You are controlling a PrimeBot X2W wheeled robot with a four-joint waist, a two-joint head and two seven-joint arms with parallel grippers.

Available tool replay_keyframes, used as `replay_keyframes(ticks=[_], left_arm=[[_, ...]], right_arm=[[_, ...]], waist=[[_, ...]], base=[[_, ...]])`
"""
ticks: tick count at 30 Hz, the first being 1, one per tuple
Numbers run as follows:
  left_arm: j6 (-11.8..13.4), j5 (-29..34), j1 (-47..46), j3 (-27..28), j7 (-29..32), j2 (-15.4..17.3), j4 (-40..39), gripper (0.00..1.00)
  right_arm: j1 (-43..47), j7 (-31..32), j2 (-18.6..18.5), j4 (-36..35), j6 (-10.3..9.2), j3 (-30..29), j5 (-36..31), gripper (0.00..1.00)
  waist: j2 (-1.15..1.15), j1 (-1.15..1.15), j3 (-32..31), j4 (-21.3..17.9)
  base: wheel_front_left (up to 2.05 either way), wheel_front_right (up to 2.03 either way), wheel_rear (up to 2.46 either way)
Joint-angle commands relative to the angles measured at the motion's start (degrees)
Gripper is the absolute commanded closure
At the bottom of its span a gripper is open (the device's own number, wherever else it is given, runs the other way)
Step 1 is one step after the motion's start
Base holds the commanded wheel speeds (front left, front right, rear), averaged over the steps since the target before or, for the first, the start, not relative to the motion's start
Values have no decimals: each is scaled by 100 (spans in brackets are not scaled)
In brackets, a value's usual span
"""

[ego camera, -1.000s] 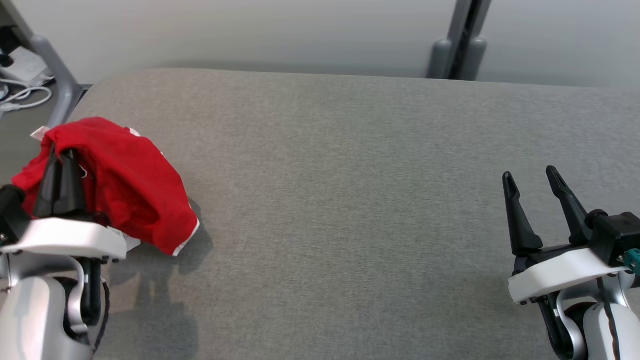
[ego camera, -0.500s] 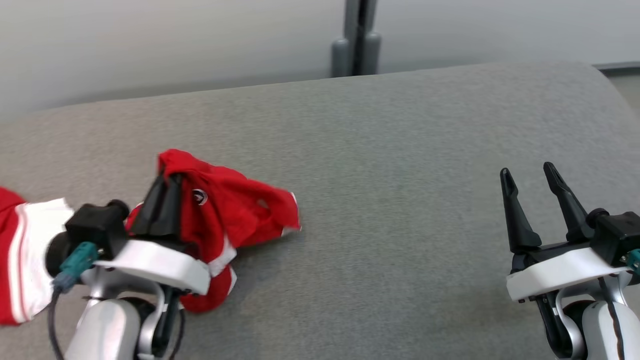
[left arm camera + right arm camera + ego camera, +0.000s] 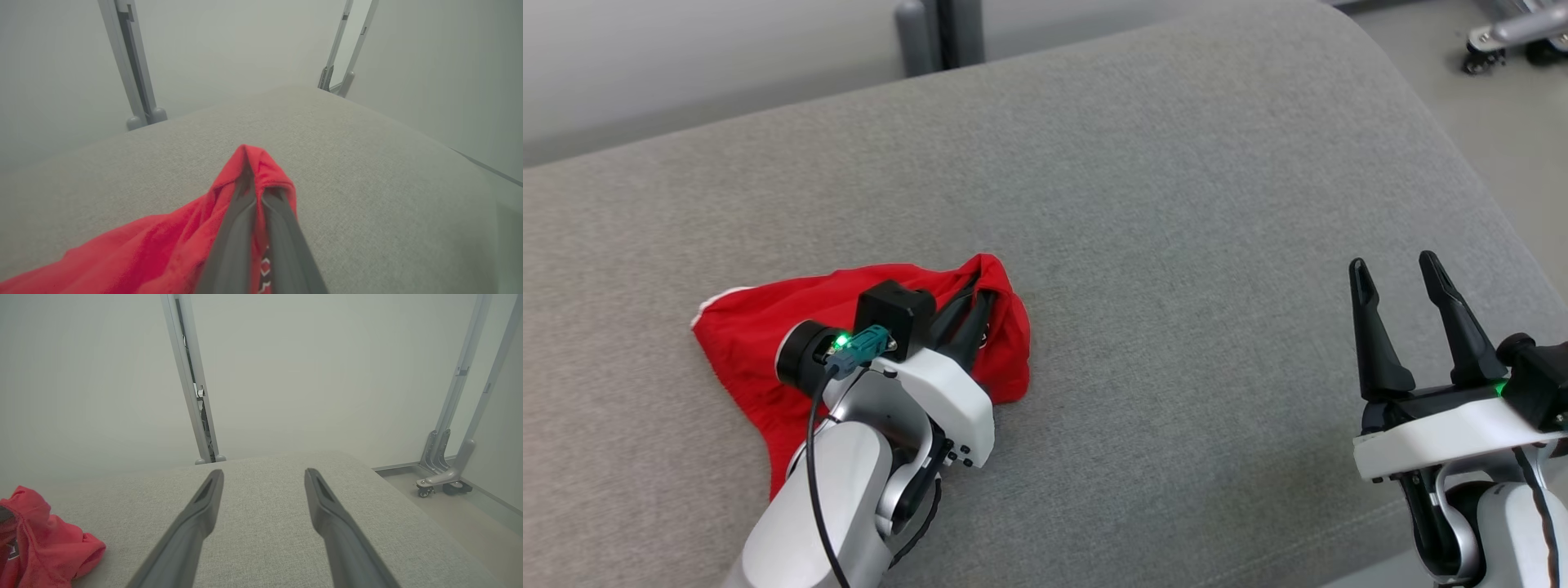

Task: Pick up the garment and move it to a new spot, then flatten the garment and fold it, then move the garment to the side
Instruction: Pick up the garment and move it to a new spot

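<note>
The red garment [image 3: 760, 327] with white trim lies bunched on the grey padded table [image 3: 1176, 204], left of the middle in the head view. My left gripper [image 3: 980, 298] is shut on a fold of the garment [image 3: 261, 171] at its right end, the fabric wrapped over the fingertips. In the right wrist view the garment [image 3: 45, 535] shows at the lower left. My right gripper [image 3: 1396, 273] stands open above the table's right part, with nothing between its fingers [image 3: 204, 502].
The table's rounded right end [image 3: 1462, 163] drops to the floor. A grey upright post [image 3: 931, 33] stands behind the table. A wheeled frame base [image 3: 441, 484] stands on the floor off to the right.
The head camera has turned right, so the whole picture shifted. My left gripper has carried the garment from the table's left edge toward the middle and lowered it onto the surface. The right gripper stayed open.
</note>
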Motion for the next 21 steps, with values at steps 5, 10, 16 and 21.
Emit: replay_keyframes(ticks=[5, 10, 16, 21], left_arm=[[-177, -42, -355, -187, -150, -78, 674, 84], [-284, -33, -536, -411, -472, -156, 1082, 0], [-280, -112, -364, -509, -836, -192, 940, 0], [-234, -105, -25, -578, -854, -13, 651, 0]], right_arm=[[-96, -181, -18, 122, 1, -28, 146, 0], [-102, -273, -20, 286, 1, -76, 165, 0], [-112, -278, -21, 367, 1, -115, 104, 0], [-34, -223, -21, 376, 1, -202, 39, 0]], waist=[[0, 0, 321, -251], [0, 0, 265, -170], [0, 0, 48, 99], [0, 0, -169, 444]], base=[[0, 0, 0], [0, 0, 0], [0, 0, 0], [0, 0, 0]])
